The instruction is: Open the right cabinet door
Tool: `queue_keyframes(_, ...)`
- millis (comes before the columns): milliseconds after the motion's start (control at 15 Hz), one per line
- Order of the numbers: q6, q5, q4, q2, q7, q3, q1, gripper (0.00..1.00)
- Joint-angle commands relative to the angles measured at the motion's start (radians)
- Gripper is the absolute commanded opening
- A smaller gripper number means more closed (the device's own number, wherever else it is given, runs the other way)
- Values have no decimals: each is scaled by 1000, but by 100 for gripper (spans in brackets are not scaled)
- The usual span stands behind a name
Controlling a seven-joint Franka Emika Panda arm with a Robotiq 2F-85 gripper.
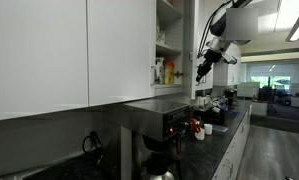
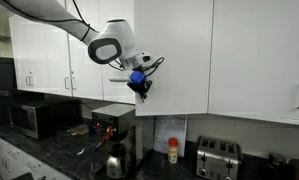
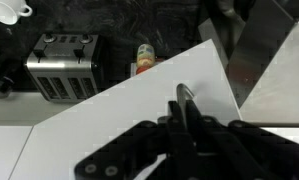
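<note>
One relation governs next move: right cabinet door presents metal handle at fingertips, near lower corner; panel runs away from fingers toward hinge side. Door long axis vertical. Gripper sits touching that handle in an exterior view. Wrist view: finger lies over white panel face. Finger state: clenched. Door appears ajar; shelf bottles exposed beside fingers. Judgement: pull must arc about far hinge; main risk is slip off handle.
</note>
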Motion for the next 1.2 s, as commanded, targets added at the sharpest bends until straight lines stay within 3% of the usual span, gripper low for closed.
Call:
queue_keyframes(0,24,14,-40,-93,-84,-71,13,3)
queue_keyframes(800,-63,68,-36,-125,-267,-202,26,3)
queue_keyframes(867,-102,87,-28,-129,-316,-220,31,35)
queue_keyframes(1000,-142,125,-13,-144,-401,-255,33,42)
queue_keyframes(1133,-209,142,14,-174,-462,-296,29,56)
